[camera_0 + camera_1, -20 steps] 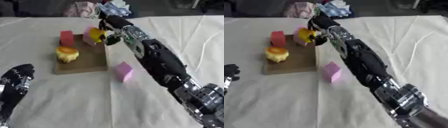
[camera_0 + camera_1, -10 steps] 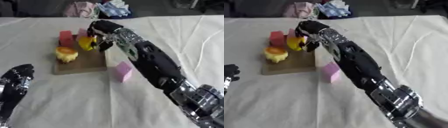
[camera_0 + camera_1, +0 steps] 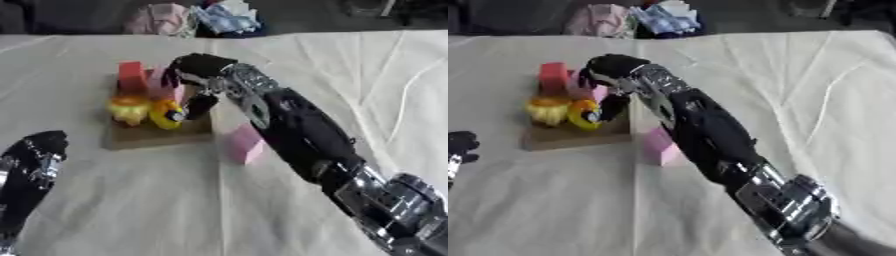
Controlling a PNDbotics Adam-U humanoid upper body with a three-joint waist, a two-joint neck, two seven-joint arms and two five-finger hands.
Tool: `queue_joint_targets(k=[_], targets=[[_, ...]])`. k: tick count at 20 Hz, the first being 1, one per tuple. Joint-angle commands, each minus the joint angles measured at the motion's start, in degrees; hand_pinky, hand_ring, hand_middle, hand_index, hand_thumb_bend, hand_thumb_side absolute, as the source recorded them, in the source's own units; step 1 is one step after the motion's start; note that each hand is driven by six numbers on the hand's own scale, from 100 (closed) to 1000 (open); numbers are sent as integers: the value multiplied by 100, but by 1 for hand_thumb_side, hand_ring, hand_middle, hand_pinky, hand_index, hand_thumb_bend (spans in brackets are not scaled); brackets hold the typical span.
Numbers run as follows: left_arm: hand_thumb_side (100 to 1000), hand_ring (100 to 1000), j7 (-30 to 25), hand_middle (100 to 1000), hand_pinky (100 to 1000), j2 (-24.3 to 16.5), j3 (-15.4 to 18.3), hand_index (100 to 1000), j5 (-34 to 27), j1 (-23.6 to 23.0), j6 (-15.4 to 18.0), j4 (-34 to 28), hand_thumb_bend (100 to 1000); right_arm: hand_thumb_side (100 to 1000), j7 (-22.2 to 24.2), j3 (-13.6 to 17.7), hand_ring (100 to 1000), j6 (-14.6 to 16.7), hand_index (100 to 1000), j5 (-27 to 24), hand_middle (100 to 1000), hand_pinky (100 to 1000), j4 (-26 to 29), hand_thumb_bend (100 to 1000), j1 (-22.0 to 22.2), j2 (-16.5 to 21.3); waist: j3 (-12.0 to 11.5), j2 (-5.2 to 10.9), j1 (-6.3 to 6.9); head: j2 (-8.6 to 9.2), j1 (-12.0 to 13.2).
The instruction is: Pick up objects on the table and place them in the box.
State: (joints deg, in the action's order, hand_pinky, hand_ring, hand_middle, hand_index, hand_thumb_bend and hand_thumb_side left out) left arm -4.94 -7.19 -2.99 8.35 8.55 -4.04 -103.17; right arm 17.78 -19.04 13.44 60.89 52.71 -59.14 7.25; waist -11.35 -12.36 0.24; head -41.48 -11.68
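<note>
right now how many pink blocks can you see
2. One pink block lies on the cloth just right of the box; another stands inside it, partly behind the right hand. More may be hidden.

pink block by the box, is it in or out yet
Out. The pink block lies on the cloth beside the box, past its right wall, under the right arm; the right hand is over the box, not on it.

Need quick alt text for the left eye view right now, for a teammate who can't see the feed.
The robot's right hand reaches over a brown box, fingers curled down beside a yellow object inside it. The box also holds a red block and a yellow-orange object. A pink block sits outside it; the left hand idles lower left.
</note>
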Motion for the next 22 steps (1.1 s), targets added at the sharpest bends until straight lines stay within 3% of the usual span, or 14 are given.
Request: queue_joint_targets(k=[1,2,3,4,10,17,21,22], targets=[[570,775,1,709,758,-39,-3,748,-3,54,4,-115,207,553,-79,84,731,-166,883,190,682,847,164,464,-114,62,9,45,79,50,3],[570,775,2,709,758,-40,-2,748,-3,54,5,-114,206,547,-60,104,733,-193,887,181,685,848,202,456,-119,92,16,47,77,49,7],[572,775,4,709,758,-42,0,748,-2,54,6,-113,203,554,-31,123,735,-211,887,147,688,848,255,310,-125,130,23,49,75,48,11],[570,775,7,709,758,-44,5,748,0,51,6,-112,206,508,11,148,737,-231,886,80,691,848,321,401,-132,183,34,53,73,44,21],[570,775,52,709,758,-62,52,748,18,39,4,-114,206,431,332,216,726,-368,863,-826,671,830,1059,254,-10,737,129,72,56,43,130],[570,776,94,710,758,-88,91,748,38,21,1,-115,205,430,574,194,724,-766,861,-1982,668,823,2369,220,539,1555,282,100,37,22,235],[569,776,116,710,758,-108,112,748,46,9,-1,-117,205,426,826,145,731,-813,855,-2508,675,827,3018,210,945,2020,333,113,34,24,277],[569,776,118,710,758,-111,114,748,47,8,-2,-118,205,369,928,120,735,-800,850,-2613,679,830,3139,273,1042,2121,342,114,31,30,285]])
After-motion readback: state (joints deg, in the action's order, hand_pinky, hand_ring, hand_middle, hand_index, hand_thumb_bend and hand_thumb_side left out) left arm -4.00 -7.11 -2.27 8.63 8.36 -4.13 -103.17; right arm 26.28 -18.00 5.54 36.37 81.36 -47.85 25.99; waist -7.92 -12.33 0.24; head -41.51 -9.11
